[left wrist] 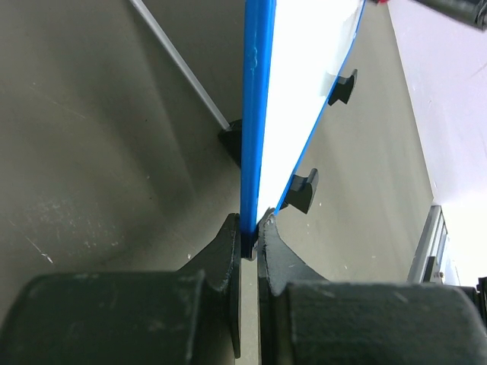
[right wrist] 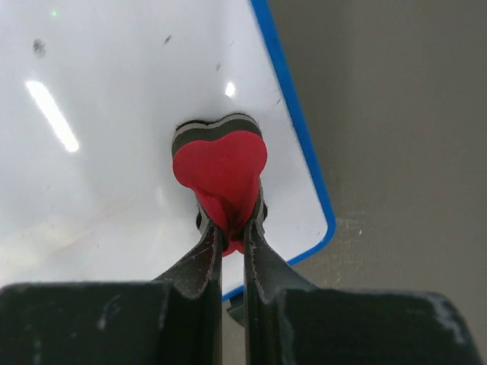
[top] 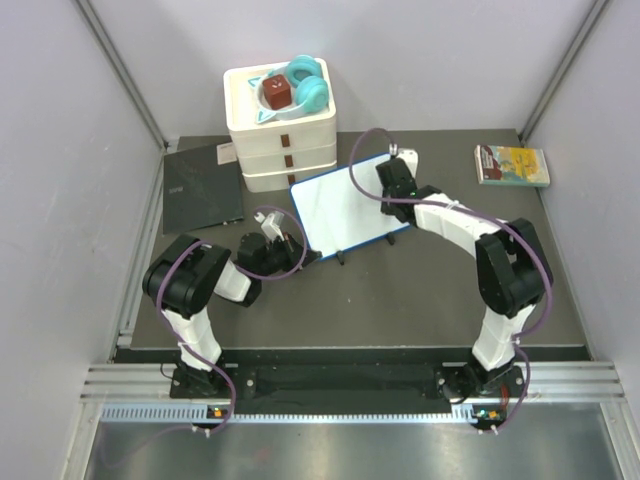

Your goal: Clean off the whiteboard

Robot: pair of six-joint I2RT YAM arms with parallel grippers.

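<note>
The whiteboard [top: 345,205], white with a thin blue frame and little black feet, lies tilted in the middle of the table. My left gripper [top: 300,250] is shut on its near left corner; the left wrist view shows the blue frame edge [left wrist: 254,114] pinched between my jaws [left wrist: 251,236]. My right gripper [top: 388,185] is shut on a red heart-shaped eraser [right wrist: 221,163] with a dark felt base, pressed on the board's white surface [right wrist: 99,152] near its right corner. The surface near the eraser is white, with only a few faint specks.
A white stacked drawer box [top: 282,135] holding teal headphones [top: 305,85] and a red block stands behind the board. A dark grey notebook [top: 200,187] lies at the left. A small book [top: 512,165] lies at the far right.
</note>
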